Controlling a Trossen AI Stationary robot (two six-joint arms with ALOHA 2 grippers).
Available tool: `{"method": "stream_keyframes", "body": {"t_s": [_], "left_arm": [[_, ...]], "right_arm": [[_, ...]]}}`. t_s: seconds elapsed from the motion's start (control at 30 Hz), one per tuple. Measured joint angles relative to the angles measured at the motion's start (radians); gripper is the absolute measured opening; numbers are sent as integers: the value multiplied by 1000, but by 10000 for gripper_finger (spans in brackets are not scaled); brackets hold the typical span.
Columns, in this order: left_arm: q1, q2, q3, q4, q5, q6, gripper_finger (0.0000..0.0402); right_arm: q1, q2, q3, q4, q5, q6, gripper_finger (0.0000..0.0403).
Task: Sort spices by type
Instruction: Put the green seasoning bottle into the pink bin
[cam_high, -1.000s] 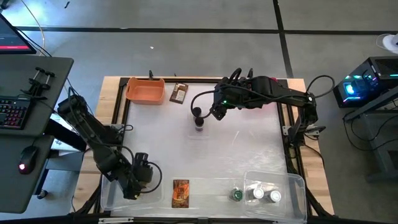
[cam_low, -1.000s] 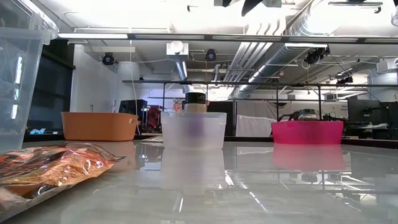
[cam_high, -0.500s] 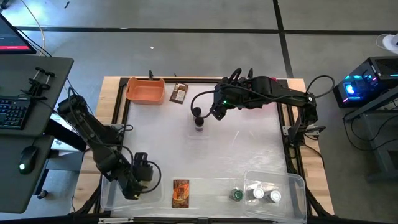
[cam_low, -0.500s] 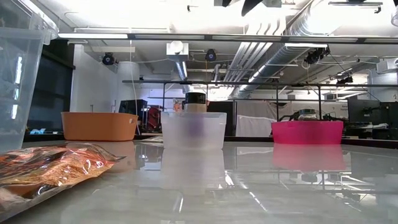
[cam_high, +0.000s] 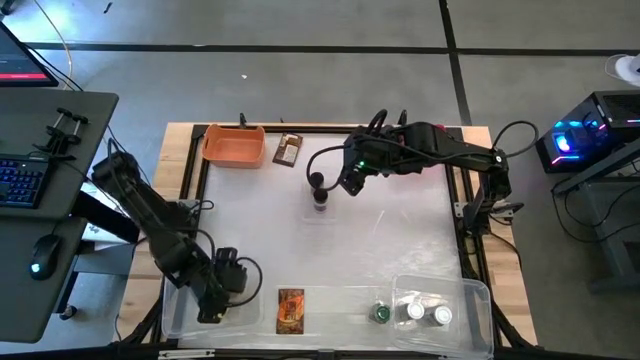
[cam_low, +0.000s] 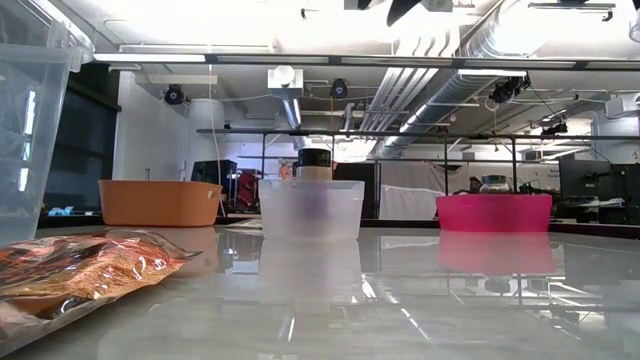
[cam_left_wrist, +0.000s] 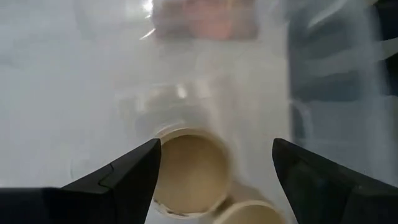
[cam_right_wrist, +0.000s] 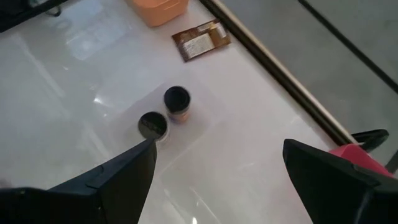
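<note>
The left gripper (cam_left_wrist: 214, 180) hangs above the clear tub (cam_high: 180, 310) at the table's near-left corner, fingers spread wide, with a tan-capped jar (cam_left_wrist: 189, 169) directly below and between them. A second tan cap (cam_left_wrist: 252, 213) sits touching the first jar, on the side toward the right finger. That is the main risk: if the jaws descend as they are, the right finger could land on or clip the neighbouring jar, tipping both or pinching two at once. The tub's wall also stands close, so a finger could catch on it. The wrist picture is hazy through the plastic, so I cannot be sure how much gap lies between the two jars.

The right gripper (cam_right_wrist: 214, 177) hovers above the middle of the table, also parted and empty. Two dark-capped jars (cam_right_wrist: 166, 116) stand together in a small clear tub just ahead of it; closing on one may nudge its neighbour.

Relative to that central tub, a brown packet (cam_high: 288, 150) lies beyond it beside the orange bin (cam_high: 234, 145), an orange packet (cam_high: 290, 310) lies near the table's front edge, and a green-capped jar (cam_high: 381, 314) stands by white-capped jars (cam_high: 427, 314) in the near-right tub.
</note>
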Motion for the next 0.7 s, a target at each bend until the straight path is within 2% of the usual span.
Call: {"method": "stream_keyframes", "body": {"t_s": [0.13,0.3,0.5,0.7], "left_arm": [[35,-23,50,-4,51,46,294],[94,-55,129,-14,53,84,294],[267,-107,265,-14,36,161,294],[428,-161,392,7,-38,296,294]], "right_arm": [[0,0,0,0,-11,-1,346],[0,0,0,0,-11,1,346],[0,0,0,0,8,0,346],[-15,0,0,-1,25,-28,346]]}}
